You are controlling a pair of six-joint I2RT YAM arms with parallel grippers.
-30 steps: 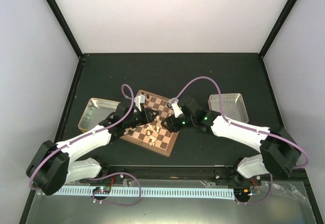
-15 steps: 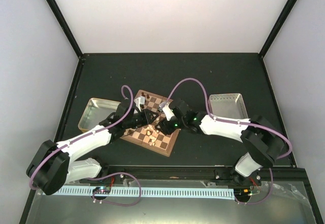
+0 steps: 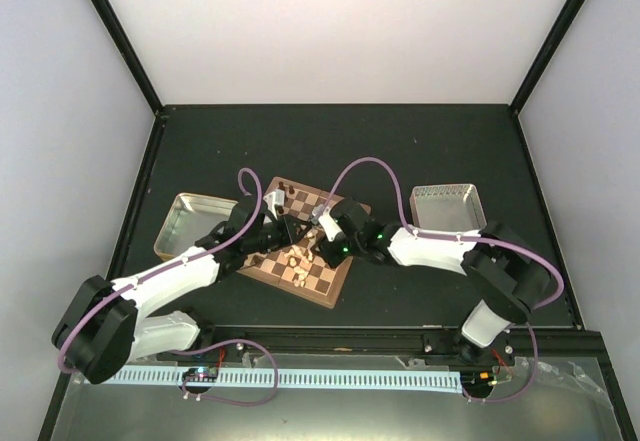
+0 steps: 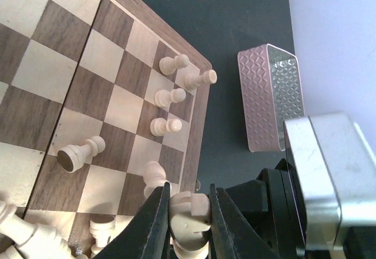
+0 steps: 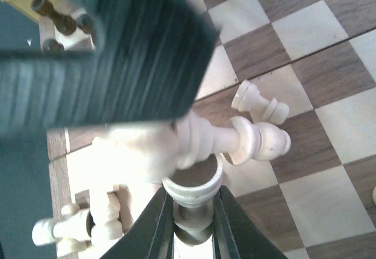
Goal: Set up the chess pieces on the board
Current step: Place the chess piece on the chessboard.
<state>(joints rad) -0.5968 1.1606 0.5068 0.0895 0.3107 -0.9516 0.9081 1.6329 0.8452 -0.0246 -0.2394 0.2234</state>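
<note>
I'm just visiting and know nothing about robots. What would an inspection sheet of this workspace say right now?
Surface: dark table.
Job's things: board sits skewed; cream chess pieces spread on it.
Clutter: gold tray left, pinkish tray right, dark chessmen at the board's far edge.
Grippers: left gripper and right gripper each shut on one chess piece.
Cables: purple cables loop over both arms.
Surroundings: white walls, black frame posts.

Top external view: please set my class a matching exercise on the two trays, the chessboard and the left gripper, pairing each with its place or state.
Column A
1. gold tin tray
2. pinkish-grey tray
3. chessboard
4. left gripper

Column B
a. between the two trays
b. shut on a cream chess piece
c. right of the board
d. left of the board

Pairs: 1-d, 2-c, 3-a, 4-b
</note>
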